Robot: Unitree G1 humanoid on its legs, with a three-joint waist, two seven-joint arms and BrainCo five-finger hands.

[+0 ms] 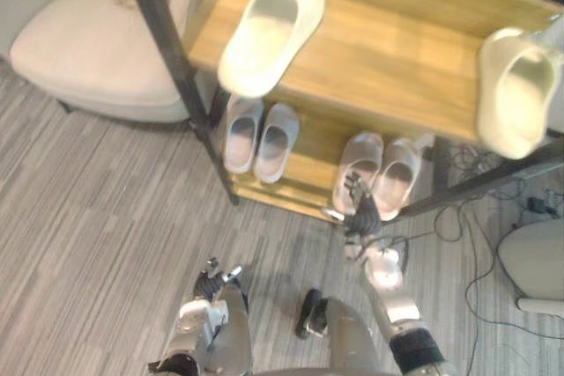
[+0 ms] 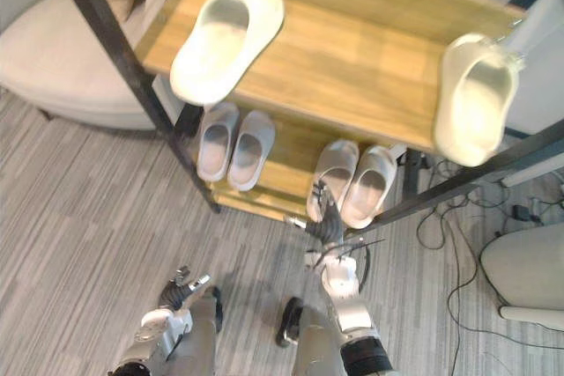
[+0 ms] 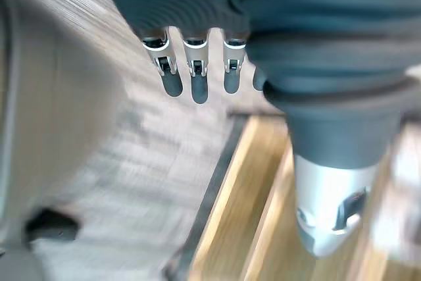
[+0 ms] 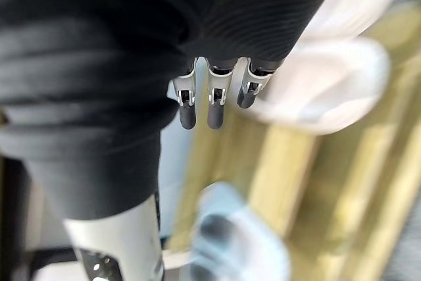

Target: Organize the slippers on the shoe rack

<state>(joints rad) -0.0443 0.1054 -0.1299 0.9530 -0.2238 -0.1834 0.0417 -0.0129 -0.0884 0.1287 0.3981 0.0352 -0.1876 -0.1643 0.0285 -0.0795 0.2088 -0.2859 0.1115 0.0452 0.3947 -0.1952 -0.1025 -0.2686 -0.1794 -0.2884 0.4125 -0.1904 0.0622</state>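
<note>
Where the slippers are lying: all of them are sitting on the shoe rack point(image 1: 388, 50), none on the floor in front of it.
Low shelf of the rack: the left grey pair point(image 1: 260, 136) and the right grey pair point(image 1: 381, 173) are standing there, each pair with its two slippers side by side.
Top shelf of the rack: the left cream slipper point(image 1: 271, 31) and the right cream slipper point(image 1: 518, 94) are lying well apart, each one hanging a little over the front edge.
Right hand point(image 1: 363, 217): it is reaching to the front of the low shelf, at the right grey pair. Its fingers point(image 4: 216, 113) are stretching out straight and are gripping nothing. I cannot tell if the tips are touching the slipper.
Left hand point(image 1: 214, 281): it is hanging low in front of the rack, with fingers point(image 3: 199, 87) loose and straight, holding nothing.
Done, in my judgement: the low shelf is looking tidy, so about half of the work is finished.
Left, in my judgement: the two cream slippers are waiting to be brought together as a pair and pushed back from the edge.
</note>
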